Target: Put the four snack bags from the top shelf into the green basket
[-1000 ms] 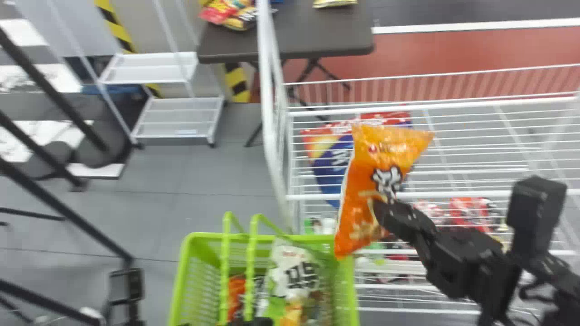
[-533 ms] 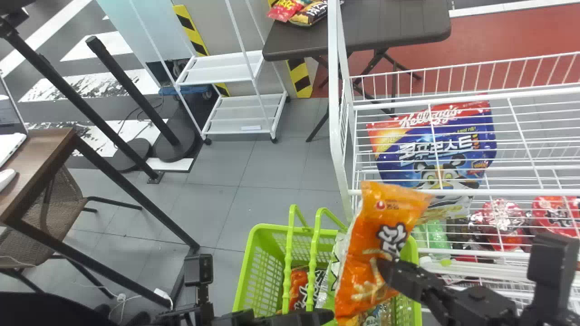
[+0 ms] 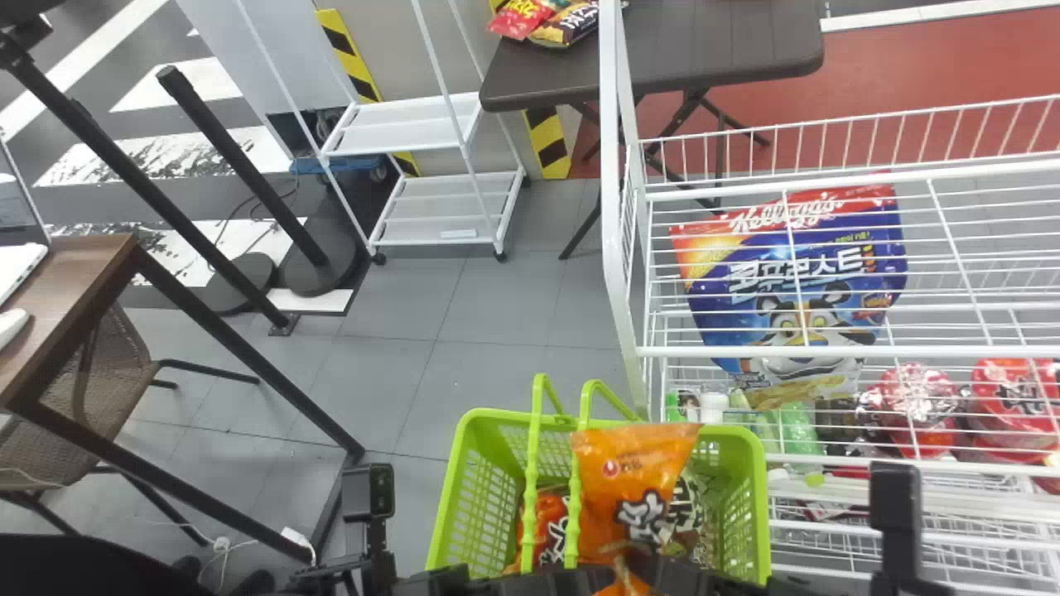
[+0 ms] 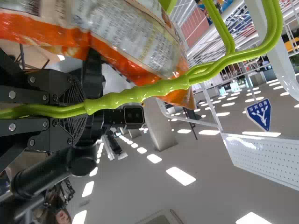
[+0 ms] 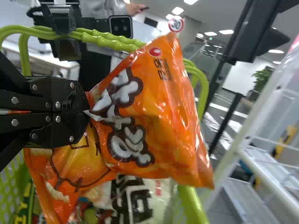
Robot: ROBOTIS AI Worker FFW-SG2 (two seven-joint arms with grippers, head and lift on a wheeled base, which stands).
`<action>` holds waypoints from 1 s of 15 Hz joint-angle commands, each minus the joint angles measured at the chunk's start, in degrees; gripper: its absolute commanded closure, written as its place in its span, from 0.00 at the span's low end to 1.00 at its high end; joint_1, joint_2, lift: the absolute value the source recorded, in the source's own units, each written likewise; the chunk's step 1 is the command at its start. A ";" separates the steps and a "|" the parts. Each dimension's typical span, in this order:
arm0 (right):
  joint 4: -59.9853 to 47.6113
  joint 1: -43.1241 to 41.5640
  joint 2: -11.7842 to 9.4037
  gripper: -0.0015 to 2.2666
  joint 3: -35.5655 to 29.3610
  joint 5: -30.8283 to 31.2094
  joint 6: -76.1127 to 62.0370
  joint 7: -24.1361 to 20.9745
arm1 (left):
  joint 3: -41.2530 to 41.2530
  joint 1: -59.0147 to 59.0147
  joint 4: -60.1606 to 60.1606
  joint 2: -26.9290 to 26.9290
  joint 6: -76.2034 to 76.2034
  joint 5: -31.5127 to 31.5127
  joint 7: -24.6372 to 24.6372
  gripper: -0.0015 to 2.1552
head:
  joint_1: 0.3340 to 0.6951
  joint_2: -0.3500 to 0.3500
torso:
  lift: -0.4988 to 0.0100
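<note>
In the head view, my right gripper is low in the picture, over the green basket. It is shut on the orange snack bag, which stands in the basket's opening beside the handles. The right wrist view has this gripper pinching the edge of the orange bag. Under that bag lie another orange bag and a white one with black lettering. My left gripper is at the basket handles; in the left wrist view this gripper is shut around the green handles.
A white wire rack stands right of the basket, with a blue cereal bag and red packs seen through its wires. Behind are a dark table with snack bags and a white trolley; a wooden desk is at left.
The head view has shifted, so the scene sits farther right in it. My right gripper has carried the orange bag leftward and down from beside the rack to the basket's opening.
</note>
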 commanded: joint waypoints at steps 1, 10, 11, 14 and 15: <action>3.56 -3.46 0.10 0.82 1.16 -1.12 3.33 0.00 | -0.09 0.14 -0.09 -0.04 0.00 0.00 -0.57 1.00 | 1.00 1.00 | 0.98; -11.12 1.37 -0.26 0.02 -11.41 -1.56 27.06 0.71 | -0.09 0.06 0.00 0.05 0.00 0.00 -0.57 1.00 | 1.00 1.00 | 0.98; -12.44 1.90 -0.26 0.02 -13.35 -1.21 27.41 0.71 | -0.09 0.06 0.00 -0.04 0.00 0.00 -0.57 1.00 | 1.00 1.00 | 0.98; -18.41 5.15 0.18 0.03 -19.41 3.28 23.90 0.71 | -0.09 -0.03 0.09 0.05 0.00 0.00 -0.57 1.00 | 1.00 1.00 | 0.98; -21.14 7.08 0.53 0.03 -20.47 7.06 18.80 0.53 | -0.09 -0.03 0.09 -0.04 0.00 0.00 -0.57 1.00 | 1.00 1.00 | 0.98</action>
